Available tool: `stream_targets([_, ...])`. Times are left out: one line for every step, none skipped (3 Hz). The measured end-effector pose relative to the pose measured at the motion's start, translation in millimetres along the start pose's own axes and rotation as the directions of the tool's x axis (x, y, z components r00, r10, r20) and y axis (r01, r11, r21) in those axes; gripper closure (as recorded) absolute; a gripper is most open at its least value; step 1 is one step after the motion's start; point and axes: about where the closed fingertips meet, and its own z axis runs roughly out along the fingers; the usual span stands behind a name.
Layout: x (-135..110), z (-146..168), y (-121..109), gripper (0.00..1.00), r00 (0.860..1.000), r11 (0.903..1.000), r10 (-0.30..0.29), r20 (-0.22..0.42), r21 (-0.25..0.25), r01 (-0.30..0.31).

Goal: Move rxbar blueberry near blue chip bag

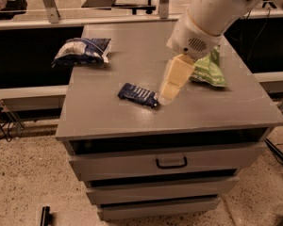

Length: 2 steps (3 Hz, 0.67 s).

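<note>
The rxbar blueberry (138,94) is a small flat dark blue bar lying near the middle front of the grey cabinet top (104,114). The blue chip bag (81,51) is a puffy blue and white bag at the back left edge of the top, well apart from the bar. My gripper (170,92) hangs from the white arm (212,13) just to the right of the bar, its pale tip close to the bar's right end and still well above the surface.
A green bag (208,69) lies at the right of the top, partly behind the arm. The cabinet has drawers with a dark handle (171,163) below. A speckled floor surrounds it, and dark shelving stands behind.
</note>
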Motion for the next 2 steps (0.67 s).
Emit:
stream_targets([-3.3,34.8,-8.6,0.0,0.998,0.9991,0.038,0.04,-0.021,-0.037])
stream_targets([-4.5,57.8,-13.2,0.0,0.996,0.998,0.058,0.062,-0.031,-0.056])
